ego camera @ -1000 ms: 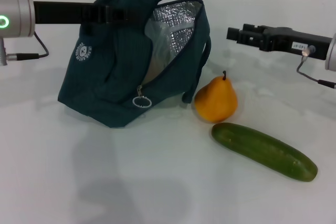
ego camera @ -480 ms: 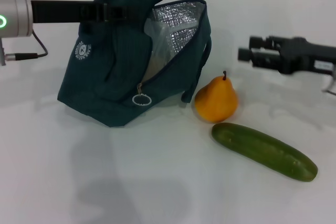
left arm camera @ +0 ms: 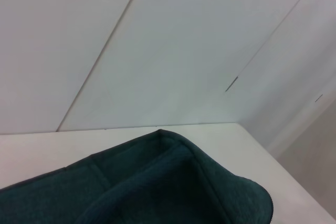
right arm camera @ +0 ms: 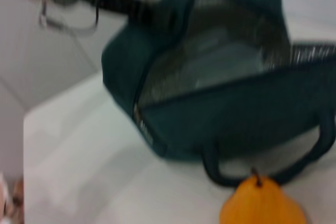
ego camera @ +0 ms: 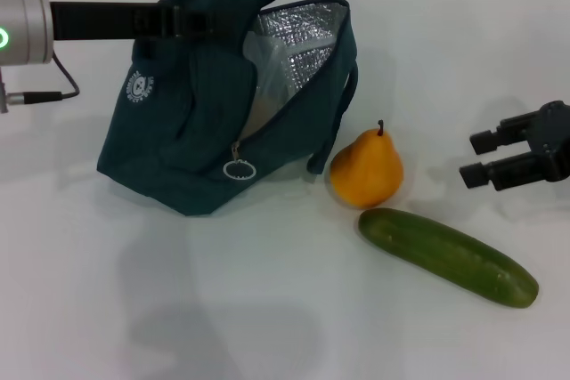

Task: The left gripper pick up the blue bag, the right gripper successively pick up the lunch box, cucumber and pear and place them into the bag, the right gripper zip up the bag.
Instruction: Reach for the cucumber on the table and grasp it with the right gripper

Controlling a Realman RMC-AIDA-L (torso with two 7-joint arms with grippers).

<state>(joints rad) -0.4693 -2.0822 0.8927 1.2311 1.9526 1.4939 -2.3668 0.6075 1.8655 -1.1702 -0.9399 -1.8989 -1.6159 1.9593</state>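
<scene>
The blue bag (ego camera: 187,131) hangs tilted with one end on the table, its side held up by my left gripper (ego camera: 198,19), which is shut on the fabric. The foil-lined mouth (ego camera: 303,37) gapes toward the right. A pale clear shape inside it looks like the lunch box (ego camera: 267,77), also seen in the right wrist view (right arm camera: 226,61). The pear (ego camera: 367,169) stands just right of the bag, and the cucumber (ego camera: 448,256) lies in front of it. My right gripper (ego camera: 484,157) hovers open and empty, right of the pear. Bag fabric (left arm camera: 157,182) fills the lower part of the left wrist view.
The ring zipper pull (ego camera: 240,170) dangles at the bag's low front corner. One loop handle (ego camera: 334,122) droops beside the pear (right arm camera: 262,205). The white table (ego camera: 223,309) spreads bare in front. A wall (left arm camera: 173,51) rises behind.
My right gripper has drawn away from the bag's mouth, moving right to beside the pear. The bag, pear and cucumber have not moved.
</scene>
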